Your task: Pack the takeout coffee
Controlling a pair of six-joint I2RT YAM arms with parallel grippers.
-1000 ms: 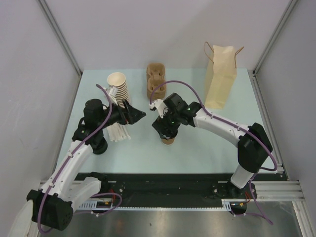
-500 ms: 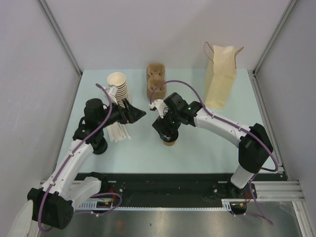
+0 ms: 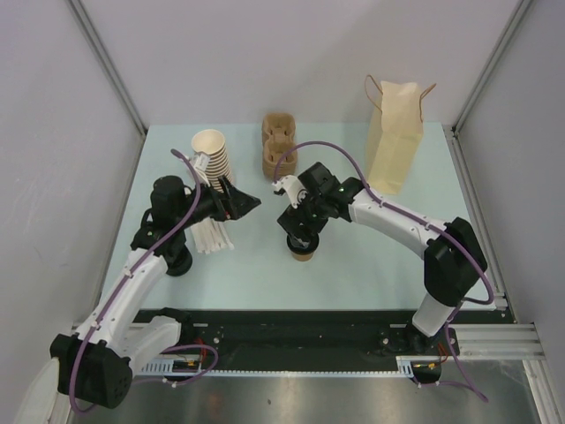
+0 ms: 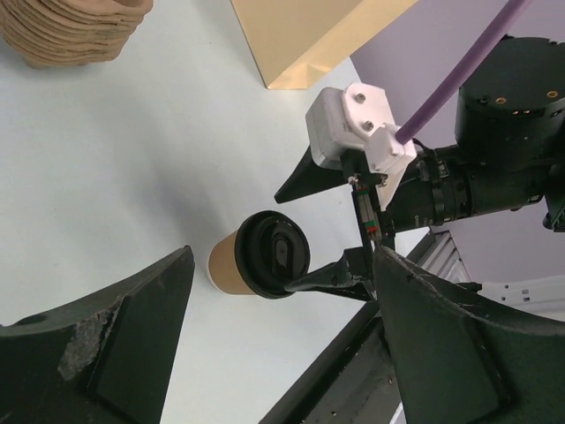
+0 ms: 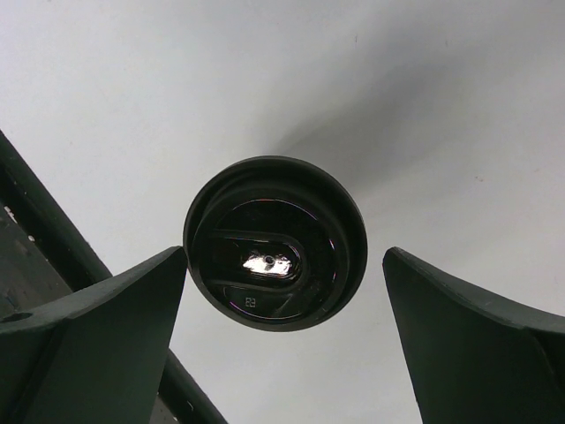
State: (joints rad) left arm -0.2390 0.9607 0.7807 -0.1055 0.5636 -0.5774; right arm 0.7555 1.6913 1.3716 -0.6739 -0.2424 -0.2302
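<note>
On the table (image 3: pixel 371 265), takeout coffee (image 4: pixel 226 265) upright, lid (image 5: pixel 275 243) up, right hand (image 3: pixel 300 232) splayed above, left hand (image 3: pixel 252 205) released.

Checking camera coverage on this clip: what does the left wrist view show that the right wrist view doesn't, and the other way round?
Only the left wrist view: the brown side of the takeout coffee, the paper bag, the stack of pulp cup carriers, and the right gripper from outside, open around the cup. Only the right wrist view: the black lid straight from above, a gap to the fingers on each side. Both: the lidded cup standing on the table.
</note>
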